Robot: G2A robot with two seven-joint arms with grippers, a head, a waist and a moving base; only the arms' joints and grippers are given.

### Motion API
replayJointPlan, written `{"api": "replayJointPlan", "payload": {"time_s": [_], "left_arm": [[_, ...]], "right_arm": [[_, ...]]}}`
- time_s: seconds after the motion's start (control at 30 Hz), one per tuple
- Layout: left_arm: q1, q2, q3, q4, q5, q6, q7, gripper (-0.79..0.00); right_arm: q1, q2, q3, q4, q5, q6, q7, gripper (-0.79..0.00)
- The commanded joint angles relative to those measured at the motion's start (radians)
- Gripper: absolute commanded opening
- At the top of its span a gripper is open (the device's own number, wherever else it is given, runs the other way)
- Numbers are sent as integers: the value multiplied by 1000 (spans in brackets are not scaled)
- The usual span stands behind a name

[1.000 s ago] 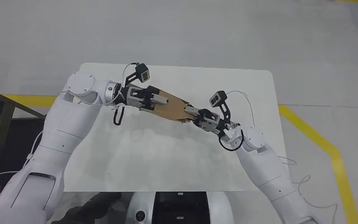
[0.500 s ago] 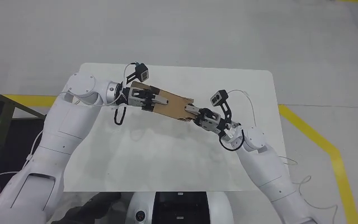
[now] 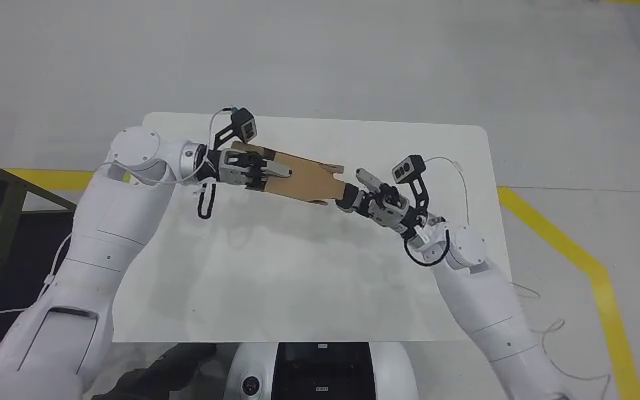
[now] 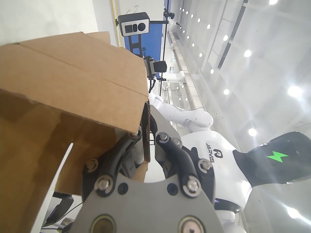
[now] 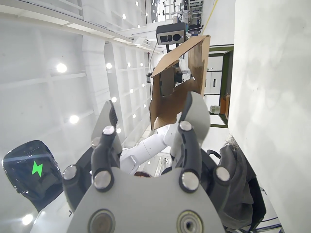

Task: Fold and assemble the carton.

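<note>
Left gripper (image 4: 145, 137) clamped on one wall of the carton (image 3: 300, 178), holding it in the air over the bench (image 3: 300, 290). Right gripper (image 3: 358, 188) has just let go of the other end and backed off, jaws spread. One-arm hold now; carton only half-opened, flaps loose. Nothing between right gripper and those flaps.

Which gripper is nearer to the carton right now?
Left. The left gripper is clamped on one end of the carton; the right gripper is open at its other end.
</note>
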Motion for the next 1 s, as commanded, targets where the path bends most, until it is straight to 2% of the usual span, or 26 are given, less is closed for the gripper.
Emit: {"api": "replayJointPlan", "payload": {"time_s": [0.0, 0.2, 0.3, 0.43, 0.97], "left_arm": [[-6, 0, -2, 14, -11, 3, -12, -785], [-18, -5, 14, 32, 0, 4, -17, -785], [-19, -8, 28, 20, 9, 4, -20, -785], [-23, -10, 40, 10, 35, -1, -16, -785], [-18, -12, 80, -42, 169, -26, 50, -785]], "right_arm": [[-5, 2, 9, -4, 5, 0, 9, 0], [-15, 2, 10, -15, 68, 17, 93, 0], [-15, 1, 8, -23, 75, -20, 132, 0], [-14, -2, 16, -26, 79, -75, 134, 0], [7, -17, -8, -50, 139, -99, 148, 0]]}}
